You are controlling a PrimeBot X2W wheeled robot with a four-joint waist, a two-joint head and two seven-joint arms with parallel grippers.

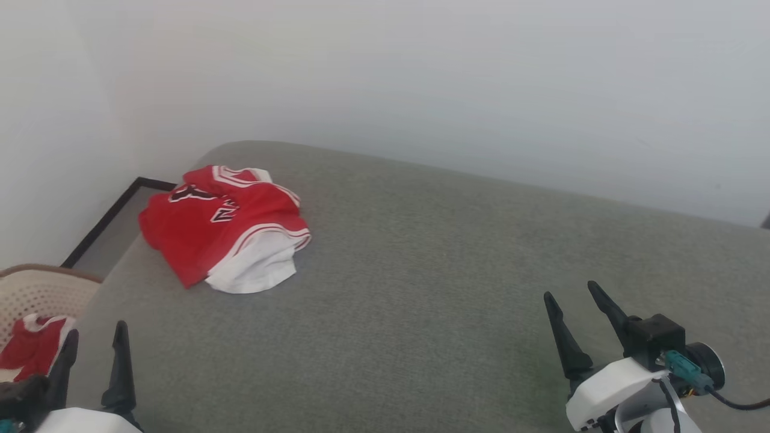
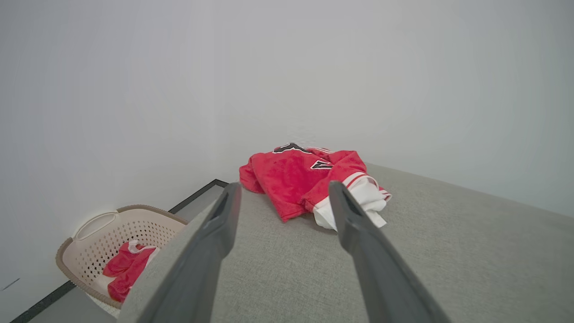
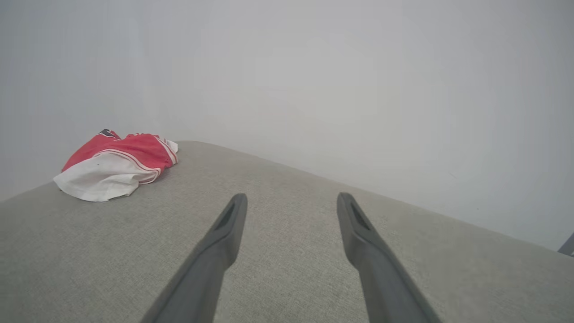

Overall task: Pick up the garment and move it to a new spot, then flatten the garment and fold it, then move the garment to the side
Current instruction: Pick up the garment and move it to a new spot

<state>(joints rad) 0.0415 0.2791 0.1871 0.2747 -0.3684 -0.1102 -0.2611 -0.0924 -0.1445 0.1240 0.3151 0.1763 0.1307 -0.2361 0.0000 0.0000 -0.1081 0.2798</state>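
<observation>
Garment (image 1: 225, 231), crumpled red-and-white jersey, lies on a grey fabric cushion (image 1: 451, 270). Left gripper (image 1: 96, 328) and right gripper (image 1: 569, 288) gape, empty.

Item: garment (image 1: 222, 228), red jersey shirt, crumpled
Marking: characters (image 1: 187, 193), black with white outline, in two patches on the red cloth
Legibility: broken by folds; no letter or number can be read

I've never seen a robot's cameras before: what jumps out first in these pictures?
A crumpled red jersey shirt with white sleeves lies bunched at the far left corner of the grey fabric cushion. Below its left edge, a cream perforated plastic basket holds more red cloth. The left pincer and right pincer hover open, empty.
</observation>
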